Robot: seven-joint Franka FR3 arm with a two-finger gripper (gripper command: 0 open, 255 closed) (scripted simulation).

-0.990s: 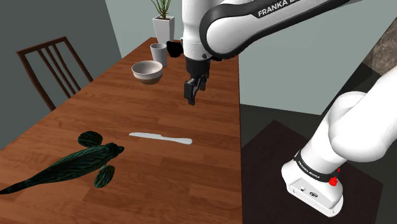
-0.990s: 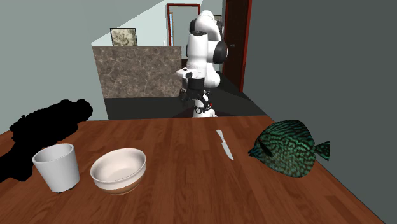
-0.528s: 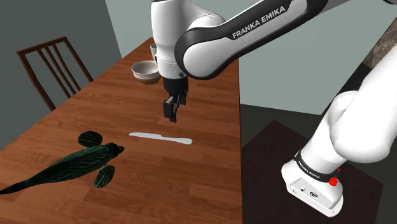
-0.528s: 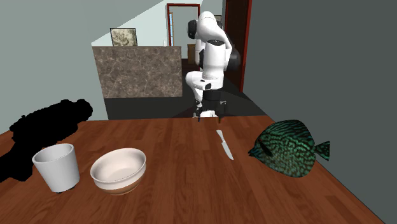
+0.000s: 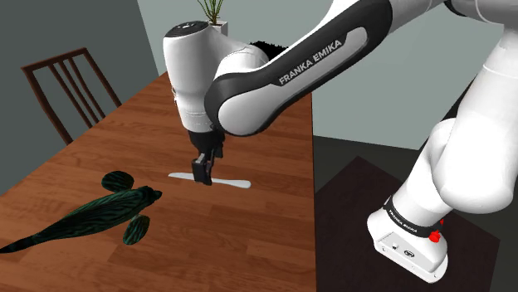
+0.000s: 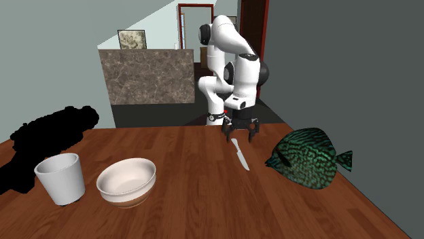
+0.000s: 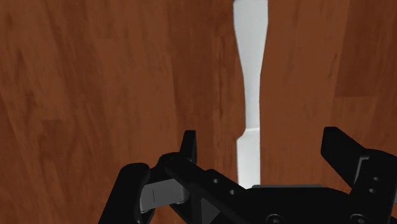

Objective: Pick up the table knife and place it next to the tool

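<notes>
Wooden table [image 5: 133, 124] holding a knife [image 5: 233, 182] stands among grey walls [image 5: 83, 25].

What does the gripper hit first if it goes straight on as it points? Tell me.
Likely the table knife: it lies right below the gripper, between the open fingers, which would touch the table on either side. Its height above is hard to judge.

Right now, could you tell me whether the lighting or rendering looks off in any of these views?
Shoulder view: even light, no glare; the pale knife stands out from the dark wood table. Second exterior view: a pure black area, nothing drawn, behind and beside the white cup. Wrist view: the knife, under the open tool, casts no visible shadow.
</notes>
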